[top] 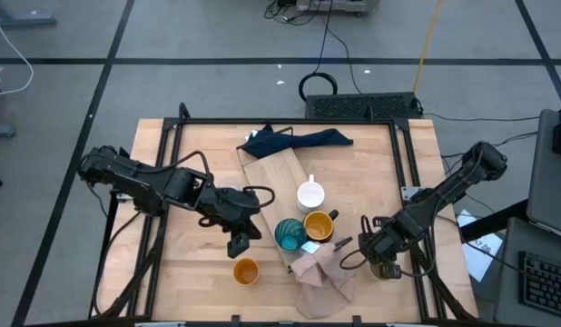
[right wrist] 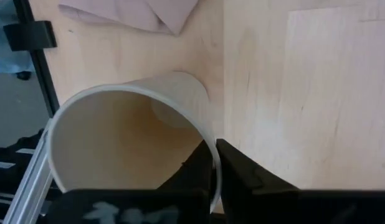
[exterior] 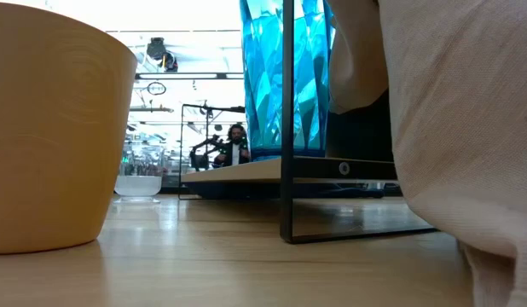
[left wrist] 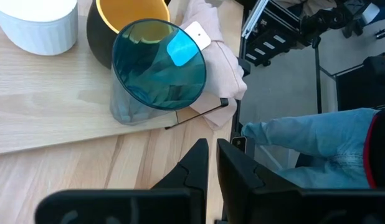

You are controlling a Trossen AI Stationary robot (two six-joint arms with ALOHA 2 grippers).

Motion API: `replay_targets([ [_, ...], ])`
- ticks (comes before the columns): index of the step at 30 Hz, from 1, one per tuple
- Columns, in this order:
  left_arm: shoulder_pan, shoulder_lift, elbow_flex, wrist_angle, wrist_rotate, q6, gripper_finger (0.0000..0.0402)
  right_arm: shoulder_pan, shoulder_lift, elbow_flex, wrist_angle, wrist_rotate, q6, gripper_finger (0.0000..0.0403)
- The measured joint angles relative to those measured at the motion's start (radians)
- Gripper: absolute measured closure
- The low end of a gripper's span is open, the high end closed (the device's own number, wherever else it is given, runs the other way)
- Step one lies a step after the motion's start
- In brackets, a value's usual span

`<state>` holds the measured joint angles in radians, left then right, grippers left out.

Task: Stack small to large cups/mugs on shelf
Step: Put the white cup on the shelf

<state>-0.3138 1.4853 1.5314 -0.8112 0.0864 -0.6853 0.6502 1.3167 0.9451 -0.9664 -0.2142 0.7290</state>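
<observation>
My closed fingers (left wrist: 212,163) hover over the table; the teal cup (left wrist: 156,70) stands on the shelf (left wrist: 49,109) at 11 o'clock, mustard mug (left wrist: 121,18) and white mug (left wrist: 38,22) beyond it.

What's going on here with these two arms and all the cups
The right gripper has pinched the rim of the beige-grey cup at the table's right edge. The left gripper hangs shut and empty beside the shelf, near the orange cup on the table. The teal cup, mustard-yellow mug and white mug already stand on the shelf.
</observation>
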Motion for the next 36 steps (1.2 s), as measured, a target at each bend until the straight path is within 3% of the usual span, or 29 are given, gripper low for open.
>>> replay_targets([
  [8, 0.005, 0.000, 0.000, 0.000, 0.034, -0.005, 0.0371, -0.002, -0.060, 0.021, -0.021, 0.002, 0.029, 0.0401],
  [20, 0.063, 0.000, 0.000, 0.028, 0.125, -0.058, 0.0361, -0.097, -0.235, 0.164, -0.090, 0.059, 0.038, 0.0402],
  [24, 0.080, 0.000, 0.000, 0.129, 0.136, -0.083, 0.0316, -0.155, -0.284, 0.199, 0.009, 0.061, 0.018, 0.0402],
  [30, 0.098, 0.000, 0.000, 0.311, 0.156, -0.188, 0.0210, -0.245, -0.337, 0.212, 0.230, 0.053, -0.044, 0.0402],
  [36, 0.096, 0.002, 0.000, 0.481, 0.195, -0.337, 0.0122, -0.358, -0.341, 0.213, 0.473, -0.078, -0.122, 0.0402],
])
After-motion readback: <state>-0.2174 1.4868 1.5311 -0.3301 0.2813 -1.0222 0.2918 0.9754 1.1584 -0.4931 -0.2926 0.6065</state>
